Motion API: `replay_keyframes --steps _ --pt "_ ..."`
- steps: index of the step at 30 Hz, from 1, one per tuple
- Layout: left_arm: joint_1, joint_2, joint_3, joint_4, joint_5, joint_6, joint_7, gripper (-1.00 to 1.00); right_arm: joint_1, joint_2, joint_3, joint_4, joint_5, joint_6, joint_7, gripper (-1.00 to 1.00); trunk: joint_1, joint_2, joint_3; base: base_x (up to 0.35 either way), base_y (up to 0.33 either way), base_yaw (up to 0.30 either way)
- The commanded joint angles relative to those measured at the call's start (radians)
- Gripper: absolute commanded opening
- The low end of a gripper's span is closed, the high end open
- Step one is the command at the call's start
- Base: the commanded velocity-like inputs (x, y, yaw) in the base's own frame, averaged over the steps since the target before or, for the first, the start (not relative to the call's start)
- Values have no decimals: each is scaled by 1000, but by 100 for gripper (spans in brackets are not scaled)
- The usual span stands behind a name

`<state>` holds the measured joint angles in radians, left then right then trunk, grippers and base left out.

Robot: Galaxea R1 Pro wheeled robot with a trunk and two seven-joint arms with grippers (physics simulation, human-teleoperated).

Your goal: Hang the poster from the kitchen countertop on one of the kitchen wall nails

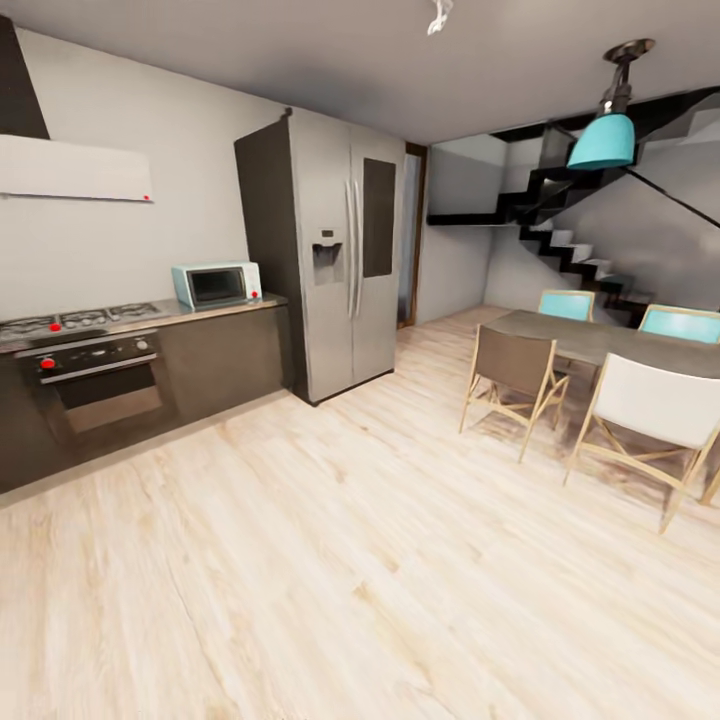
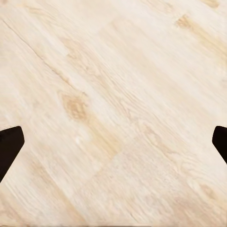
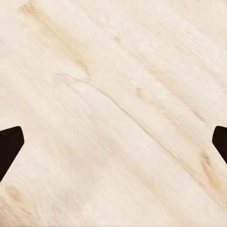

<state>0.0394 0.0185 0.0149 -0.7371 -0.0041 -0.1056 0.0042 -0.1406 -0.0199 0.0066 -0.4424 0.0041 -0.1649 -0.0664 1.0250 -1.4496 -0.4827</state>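
Our left gripper [image 2: 113,142] hangs with its dark fingertips [image 2: 9,146] spread wide, nothing between them but pale wooden floor [image 2: 113,94]. Our right gripper [image 3: 113,142] is spread just the same over the same planks. Ahead we see a dark counter [image 1: 225,308] carrying a microwave [image 1: 216,284] and a hob [image 1: 80,320], an oven [image 1: 95,385] below, a tall fridge [image 1: 345,255] beside it, and a dining table [image 1: 590,338] with chairs [image 1: 515,375] off to the right. We see neither poster nor nail here. We judge we are on our way, searching; next we need to turn and find the countertop with the poster.
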Motion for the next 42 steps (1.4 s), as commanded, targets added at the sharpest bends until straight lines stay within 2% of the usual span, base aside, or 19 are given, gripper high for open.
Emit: replay_keyframes --steps 1,34,35,38,42 --pt "0 0 0 -1 0 -2 0 100 0 0 1 1 0 -3 -3 100 0 0 -1 0 -1 279" --pt "0 0 2 -1 0 -2 0 100 0 1 1 7 2 -1 -2 100 0 0 -19 6 -3 265" --pt "0 0 24 -1 1 -2 0 100 -1 -3 4 68 16 -2 -1 100 0 0 -19 271 -145 14" --pt "0 0 28 -1 1 -2 0 100 -1 -4 10 77 49 -2 -1 100 0 0 -19 280 -151 8" --pt "0 0 31 -1 1 -2 0 100 -1 -3 14 82 69 -2 -1 100 0 0 -19 288 -157 3"
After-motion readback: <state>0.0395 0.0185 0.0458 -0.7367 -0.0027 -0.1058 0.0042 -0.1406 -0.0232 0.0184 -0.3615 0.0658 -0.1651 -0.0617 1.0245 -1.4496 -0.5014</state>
